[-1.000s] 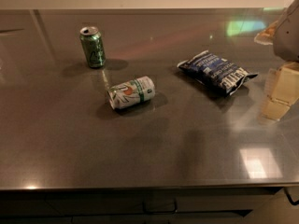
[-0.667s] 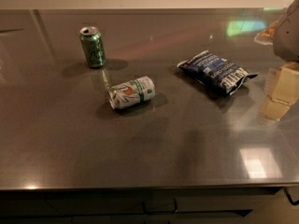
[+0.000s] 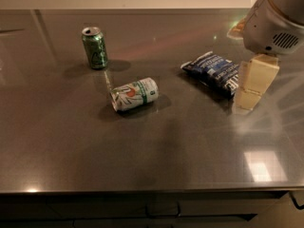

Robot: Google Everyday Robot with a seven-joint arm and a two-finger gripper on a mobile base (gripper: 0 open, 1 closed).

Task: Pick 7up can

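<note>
The 7up can [image 3: 134,94], white-silver with a green band and a red-orange spot, lies on its side near the middle of the dark steel counter [image 3: 142,151]. My gripper [image 3: 254,82] hangs below the arm's white housing [image 3: 275,23] at the right, over the counter. It is well to the right of the can, with a chip bag between them, and holds nothing that I can see.
An upright dark green can [image 3: 95,47] stands at the back left. A blue chip bag [image 3: 213,71] lies just left of the gripper. The counter's front edge runs along the bottom, with drawers below it.
The arm and gripper have moved left, further into view and closer to the chip bag. The cans and the bag have not moved.
</note>
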